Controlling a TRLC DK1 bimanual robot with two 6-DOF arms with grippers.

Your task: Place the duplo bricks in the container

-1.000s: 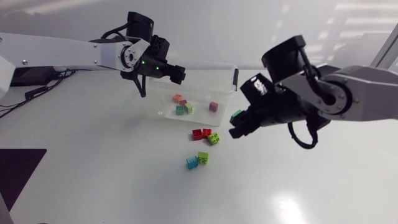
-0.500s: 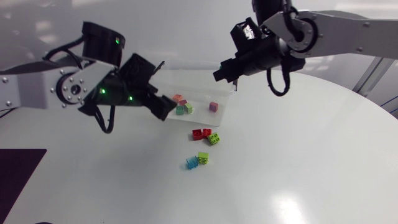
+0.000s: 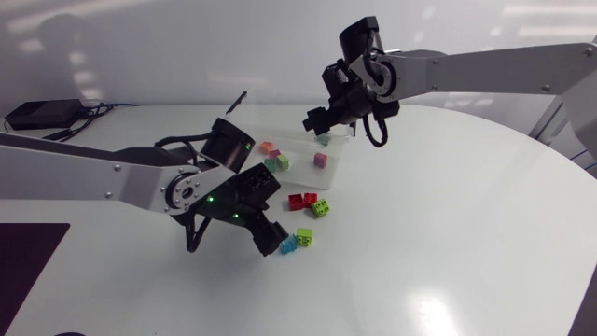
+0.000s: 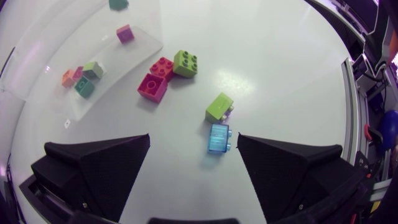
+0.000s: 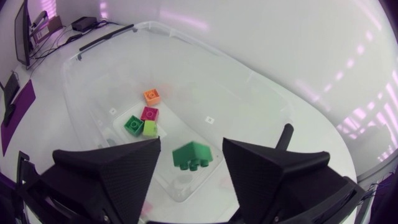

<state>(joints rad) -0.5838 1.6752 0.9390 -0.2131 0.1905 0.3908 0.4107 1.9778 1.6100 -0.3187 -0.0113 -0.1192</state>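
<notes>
The clear plastic container (image 3: 298, 154) stands at the table's back middle. It holds orange (image 3: 268, 147), green (image 3: 270, 165), lime (image 3: 282, 162) and pink (image 3: 320, 160) bricks. My right gripper (image 3: 315, 121) hangs open above the container (image 5: 205, 68). A dark green brick (image 5: 193, 154) sits loose below its spread fingers, touching neither. In front of the container lie two red bricks (image 3: 301, 200), a lime brick (image 3: 320, 207), another lime one (image 3: 304, 236) and a blue brick (image 3: 288, 245). My left gripper (image 4: 194, 140) is open and low over the table, with the blue brick (image 4: 219, 138) just ahead between its fingertips.
A black box with cables (image 3: 42, 114) lies at the far left of the table. A dark mat (image 3: 28, 257) covers the table's front left corner. The right half of the table (image 3: 466, 233) is bare white surface.
My left arm swung from the container forward to the blue brick, its fingers opening wider. My right arm carried the green brick up over the container, then opened and let it go.
</notes>
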